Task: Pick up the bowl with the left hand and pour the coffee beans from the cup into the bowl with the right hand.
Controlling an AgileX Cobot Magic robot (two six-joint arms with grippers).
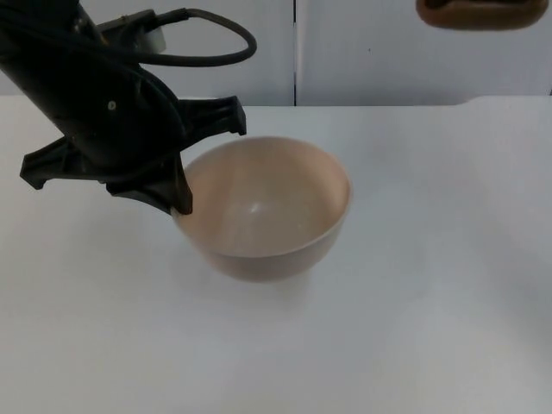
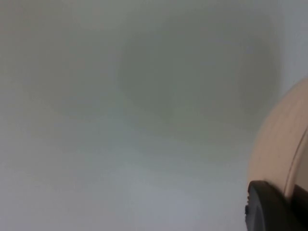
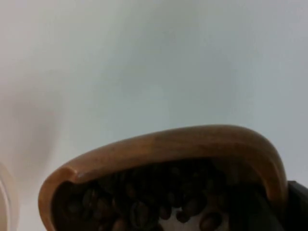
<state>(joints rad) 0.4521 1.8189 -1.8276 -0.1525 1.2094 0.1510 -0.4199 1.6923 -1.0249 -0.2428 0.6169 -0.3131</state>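
Beige round ceramic bowl (image 1: 267, 211), pinched at its rim by the left gripper (image 1: 183, 185) jaws, may tip when beans land from the brown wooden cup (image 3: 163, 183) clamped in the right gripper's jaws.

Top view looks down-forward; wrist views close; bowl (image 1: 267, 207) shared with left wrist (image 2: 281, 139)

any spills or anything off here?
Nothing stands out. The bowl is intact and empty, gripped at its rim by the left gripper. The coffee beans sit inside the wooden cup; none lie on the table.
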